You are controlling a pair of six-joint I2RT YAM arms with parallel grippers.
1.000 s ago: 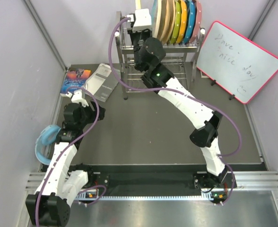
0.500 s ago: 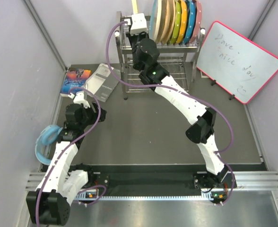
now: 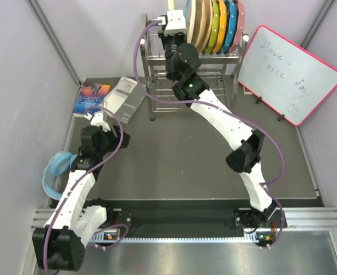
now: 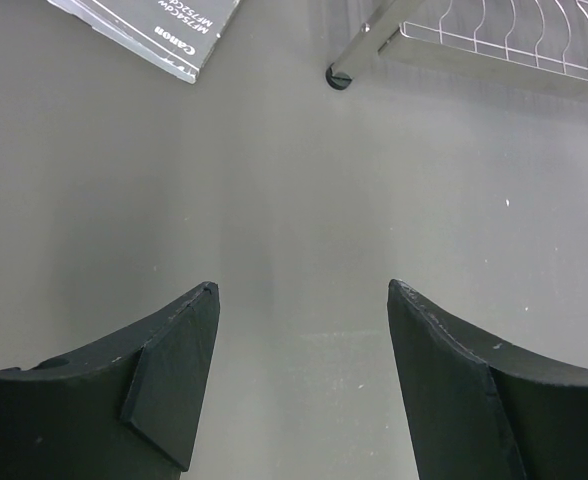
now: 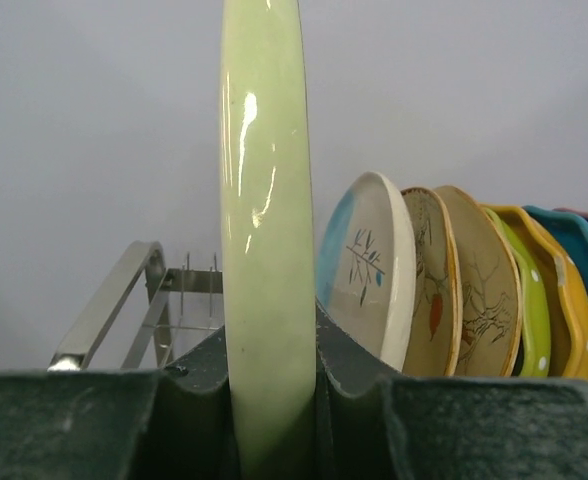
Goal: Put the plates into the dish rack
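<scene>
At 12 o'clock, right claw (image 5: 271, 395) clamps pale plate (image 5: 264, 200) edge-on, likely to suit a rack (image 5: 104, 310) slot beside racked plates (image 5: 374, 265). Left claw (image 4: 299, 340) stands open and empty over desk (image 4: 274, 200) at 9 o'clock.

The overhead camera hangs above and behind my two bases and looks down the whole table (image 3: 174, 149) from far off, to the dish rack (image 3: 214, 74) at its end. My left wrist camera sits just behind my left fingers (image 4: 169, 385) and looks down between them, close over the table. Beyond the fingertips lie the Canon manual (image 4: 164, 30) and the rack's foot, both also seen from overhead. My right wrist camera looks level along my right fingers (image 5: 84, 420), very near the pale plate (image 5: 264, 250) edge-on between them. Past it, to the right, stands the row of racked plates (image 5: 454, 290), shared with the overhead view.
</scene>
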